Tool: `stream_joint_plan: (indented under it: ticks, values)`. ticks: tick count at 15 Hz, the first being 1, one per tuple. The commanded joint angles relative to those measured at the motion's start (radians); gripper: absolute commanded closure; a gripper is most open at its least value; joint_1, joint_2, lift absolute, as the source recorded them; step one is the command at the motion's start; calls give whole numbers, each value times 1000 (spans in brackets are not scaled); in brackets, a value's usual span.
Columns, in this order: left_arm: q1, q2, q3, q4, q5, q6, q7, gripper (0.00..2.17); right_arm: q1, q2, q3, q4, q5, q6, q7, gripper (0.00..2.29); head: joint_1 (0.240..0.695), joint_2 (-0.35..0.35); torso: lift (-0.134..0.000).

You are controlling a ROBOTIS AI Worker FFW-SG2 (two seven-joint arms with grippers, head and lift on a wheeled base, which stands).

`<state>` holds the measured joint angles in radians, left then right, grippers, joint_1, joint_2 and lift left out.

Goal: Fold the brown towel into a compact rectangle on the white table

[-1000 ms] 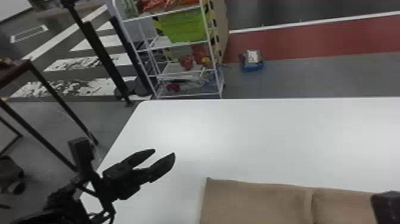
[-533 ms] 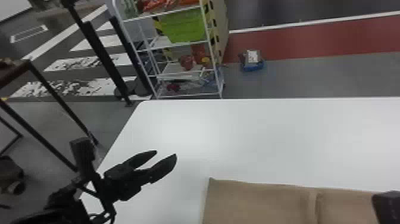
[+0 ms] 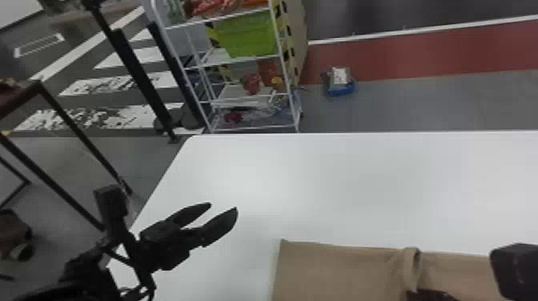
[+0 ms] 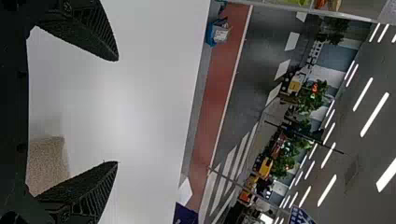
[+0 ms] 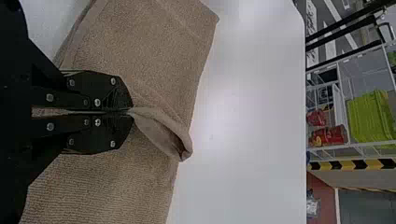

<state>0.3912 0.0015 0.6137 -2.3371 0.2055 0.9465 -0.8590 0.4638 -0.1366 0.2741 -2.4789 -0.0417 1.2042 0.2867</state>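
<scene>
Brown textured towel (image 3: 340,270): lying on the white rectangular table (image 3: 340,180), well in from its far edge and to the right of its left edge.
Black right gripper (image 5: 131,112): flat fingers pressed together, pinching a pleat of the towel.
Pinched pleat (image 5: 163,133): standing up beyond the fingertips; in the head view it has risen higher over the last half second, and dark fingertips have come in beside it.
Towel's far left corner: barely moved, so the lift seems local (a good sign for keeping the rest flat).
Black left gripper (image 3: 223,207): fingers spread, empty, above the table near its left edge.
Fold: seemingly under way; the pleat probably needs carrying across, then smoothing, and could slip or bunch.
</scene>
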Motion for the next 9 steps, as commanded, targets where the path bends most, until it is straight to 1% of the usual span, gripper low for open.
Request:
stream_joint_plan:
  ticks: [1,5,9]
  values:
    - [2,-4,3,-2,0,4,-2,100,16,-8,5,-45,5,4,0,1099,695,350,-124]
    - [6,-4,9,-5,3,4,-2,100,75,-44,-47,-140,-3,13,2,1099,695,350,-124]
    - [12,-4,9,-19,3,10,-2,100,121,-69,-157,-210,-53,7,0,1099,695,350,-124]
